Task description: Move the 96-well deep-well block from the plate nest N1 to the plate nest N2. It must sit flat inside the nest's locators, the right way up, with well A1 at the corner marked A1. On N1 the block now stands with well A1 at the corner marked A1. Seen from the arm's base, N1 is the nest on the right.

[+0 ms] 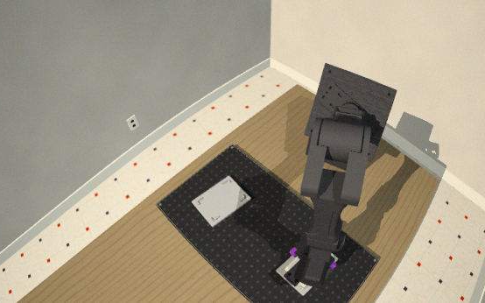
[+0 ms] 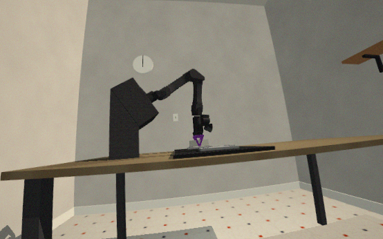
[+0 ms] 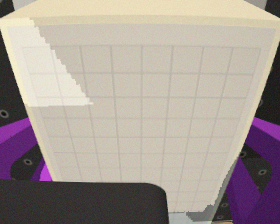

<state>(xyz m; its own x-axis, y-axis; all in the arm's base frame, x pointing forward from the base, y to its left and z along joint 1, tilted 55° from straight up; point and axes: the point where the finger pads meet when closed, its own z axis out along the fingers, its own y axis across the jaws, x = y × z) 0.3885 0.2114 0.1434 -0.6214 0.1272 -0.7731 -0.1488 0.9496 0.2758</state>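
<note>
The cream 96-well deep-well block point(image 3: 140, 96) fills the wrist view, open wells up. My gripper point(image 3: 141, 111) is shut on it, with a purple finger on each long side. In the overhead view the gripper point(image 1: 312, 259) stands straight down over nest N2 at the near end of the black mat, and my arm hides most of the block. The side view shows the gripper point(image 2: 198, 139) on the block point(image 2: 193, 144) just above the mat. I cannot tell whether the block rests on N2. Nest N1 point(image 1: 221, 200) is a pale plate with corner locators and lies bare.
The black perforated mat point(image 1: 254, 223) carries both nests on a wooden table. My arm's dark base block point(image 1: 350, 102) stands at the table's far end.
</note>
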